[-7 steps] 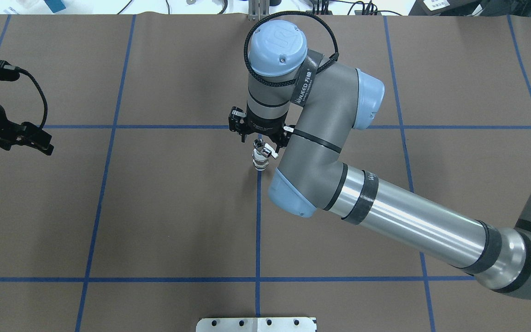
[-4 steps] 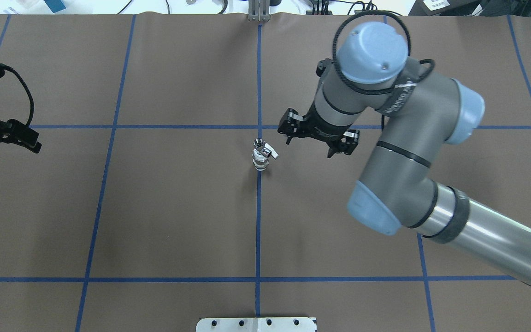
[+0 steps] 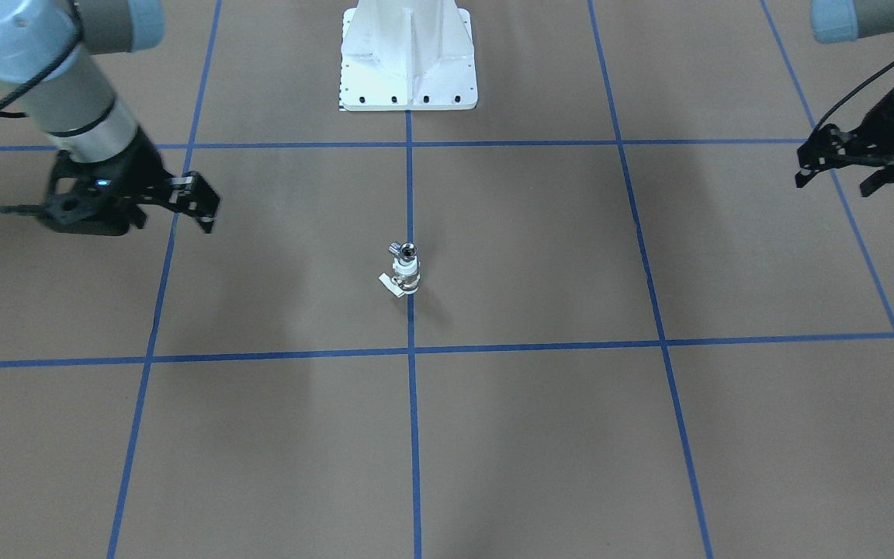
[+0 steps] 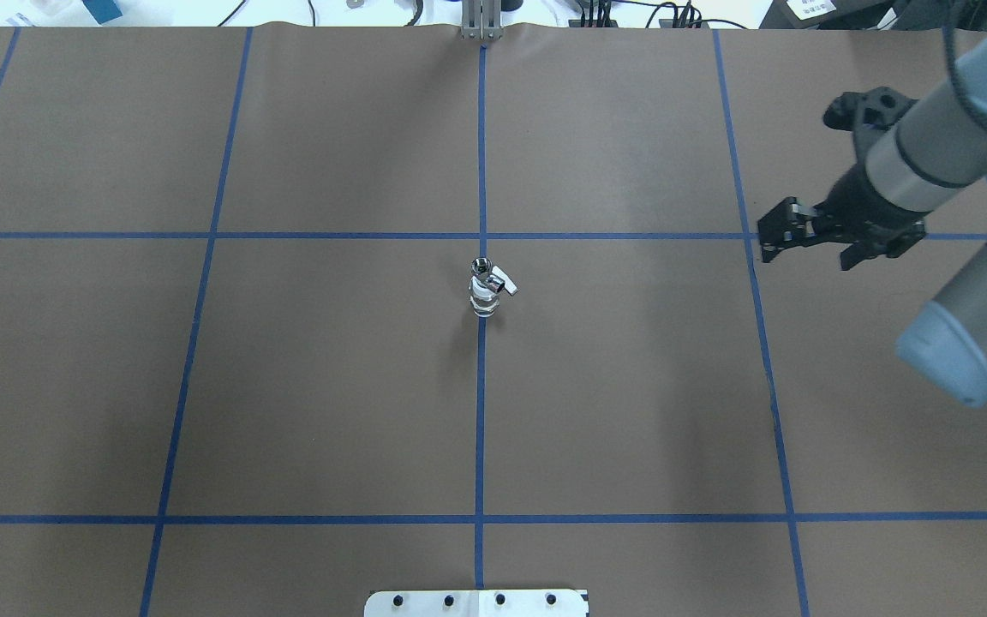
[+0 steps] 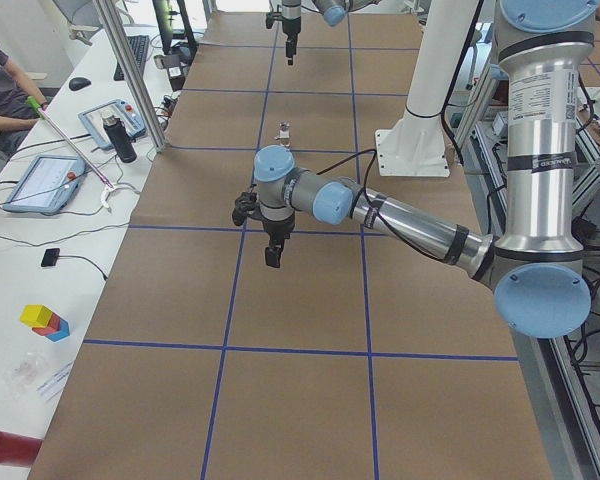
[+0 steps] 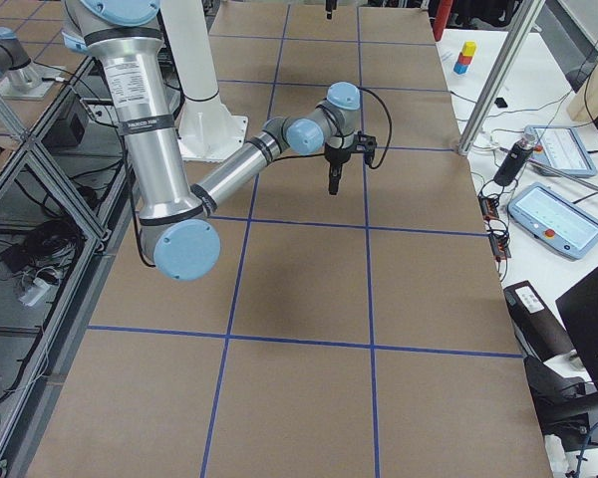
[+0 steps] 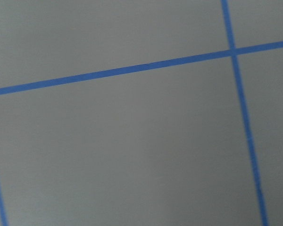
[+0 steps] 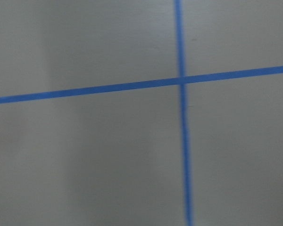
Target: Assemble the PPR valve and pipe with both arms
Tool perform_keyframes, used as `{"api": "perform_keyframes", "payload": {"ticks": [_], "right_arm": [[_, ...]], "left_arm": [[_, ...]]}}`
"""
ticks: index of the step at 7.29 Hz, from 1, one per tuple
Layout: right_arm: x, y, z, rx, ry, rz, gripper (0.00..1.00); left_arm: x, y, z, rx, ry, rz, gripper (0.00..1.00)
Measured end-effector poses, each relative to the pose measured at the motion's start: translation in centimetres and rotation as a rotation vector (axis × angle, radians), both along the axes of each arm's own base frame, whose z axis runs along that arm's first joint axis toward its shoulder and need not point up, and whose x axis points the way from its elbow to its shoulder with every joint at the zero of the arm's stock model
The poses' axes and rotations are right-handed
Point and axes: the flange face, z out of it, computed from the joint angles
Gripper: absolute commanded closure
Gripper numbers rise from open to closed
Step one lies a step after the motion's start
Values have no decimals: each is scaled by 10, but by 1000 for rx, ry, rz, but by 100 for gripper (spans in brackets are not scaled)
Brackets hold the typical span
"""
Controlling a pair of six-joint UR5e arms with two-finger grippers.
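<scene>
Overhead exterior: PPR valve (image 4: 485, 296) upright on blue line (image 4: 480, 411); right tool (image 4: 804, 251) spread, left tool out of view.

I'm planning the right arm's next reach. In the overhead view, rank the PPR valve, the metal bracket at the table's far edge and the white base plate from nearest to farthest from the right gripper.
From the right gripper:
1. PPR valve, mid-table on the centre line.
2. Metal bracket, far edge.
3. White base plate, near edge.
</scene>
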Motion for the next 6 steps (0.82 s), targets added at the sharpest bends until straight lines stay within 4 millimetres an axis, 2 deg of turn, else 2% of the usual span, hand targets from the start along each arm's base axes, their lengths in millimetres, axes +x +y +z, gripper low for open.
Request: {"api": "perform_keyframes", "payload": {"ticks": [2,3,5,6], "right_arm": [[96,11,85,20,25,-69,1],[137,17,117,6,-2,-78,1],[200,25,175,6,-66,-93,1],[220,30,192,14,-66,-89,1]], "left_arm": [[-63,-3,62,33,14,34,1],[-81,-3,81,38,12,37,1],[-94,-1,96,33,6,34,1],[-99,1,99,24,4,27,1]]}}
